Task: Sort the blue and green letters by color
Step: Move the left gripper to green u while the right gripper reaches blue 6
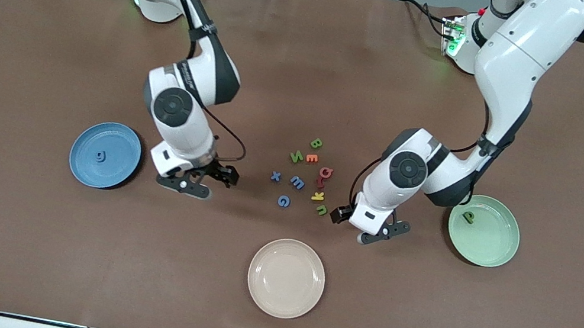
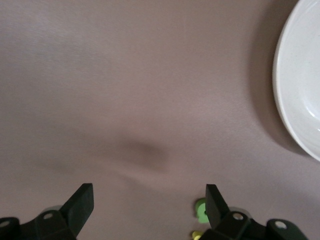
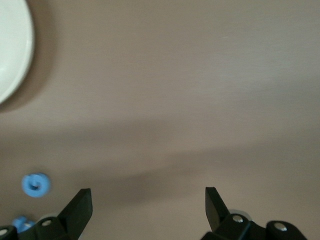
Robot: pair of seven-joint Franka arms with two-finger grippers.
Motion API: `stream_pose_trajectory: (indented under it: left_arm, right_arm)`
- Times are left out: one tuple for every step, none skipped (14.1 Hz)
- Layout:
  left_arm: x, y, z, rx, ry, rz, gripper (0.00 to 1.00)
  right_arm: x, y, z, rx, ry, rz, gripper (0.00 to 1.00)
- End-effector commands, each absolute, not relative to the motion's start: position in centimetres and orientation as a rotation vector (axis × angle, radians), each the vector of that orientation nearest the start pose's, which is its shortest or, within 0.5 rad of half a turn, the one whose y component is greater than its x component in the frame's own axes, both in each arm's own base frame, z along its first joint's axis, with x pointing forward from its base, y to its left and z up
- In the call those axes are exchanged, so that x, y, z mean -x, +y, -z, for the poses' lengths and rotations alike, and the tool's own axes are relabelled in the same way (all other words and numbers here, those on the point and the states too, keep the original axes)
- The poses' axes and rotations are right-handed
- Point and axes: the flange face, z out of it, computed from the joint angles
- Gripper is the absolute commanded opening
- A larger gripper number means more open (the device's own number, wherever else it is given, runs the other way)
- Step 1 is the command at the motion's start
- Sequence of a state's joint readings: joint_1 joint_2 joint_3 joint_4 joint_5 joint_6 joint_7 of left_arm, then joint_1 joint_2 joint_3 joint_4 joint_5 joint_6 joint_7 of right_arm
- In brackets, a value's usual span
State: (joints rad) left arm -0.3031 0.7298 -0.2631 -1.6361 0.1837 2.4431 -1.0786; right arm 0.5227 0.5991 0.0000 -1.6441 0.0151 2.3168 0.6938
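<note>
Sorting barely begun: blue g (image 1: 100, 156) on blue plate (image 1: 81, 166), green P (image 1: 468, 217) on green plate (image 1: 498, 254); six letters remain mid-frame. Left gripper (image 1: 376, 232) and right gripper (image 1: 197, 180) fingers wide open, empty.

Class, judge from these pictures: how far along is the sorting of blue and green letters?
Done: blue g on the blue plate, green P on the green plate. In hand: nothing; left gripper and right gripper open. Left: six letters in the pile.

Blue and green letters (image 1: 298, 182) clustered mid-table.
</note>
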Motion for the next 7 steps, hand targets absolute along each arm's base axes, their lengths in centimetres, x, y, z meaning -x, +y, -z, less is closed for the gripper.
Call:
stream_pose_trajectory:
  left_arm:
    - [-60.5,-37.7,-19.8,3.144,-0.709,0.103,0.99]
    - [-60.6,-38.1,-19.5,3.142,-0.703,0.112,0.99]
    - [-60.5,-38.7,-19.1,3.138,-0.685,0.125,0.99]
    - [-60.5,-39.3,-18.9,3.137,-0.671,0.14,0.99]
    - [-60.4,-39.8,-18.6,3.137,-0.662,0.145,0.99]
    - [-60.4,-40.3,-18.3,3.137,-0.651,0.152,0.99]
    - [-60.3,-40.9,-18.1,3.136,-0.636,0.16,0.99]
  right_arm:
    - [-62.3,39.5,-26.3,3.077,0.323,0.088,1.0]
    - [-62.8,40.1,-25.8,3.072,0.317,0.097,1.0]
    - [-63.0,40.5,-25.6,3.067,0.312,0.105,1.0]
    - [-63.1,41.2,-25.3,3.062,0.308,0.111,1.0]
    - [-62.9,42.0,-24.8,3.061,0.314,0.113,1.0]
    - [-62.7,43.1,-24.4,3.051,0.335,0.123,1.0]
    - [-62.8,44.0,-24.3,3.039,0.354,0.135,1.0]
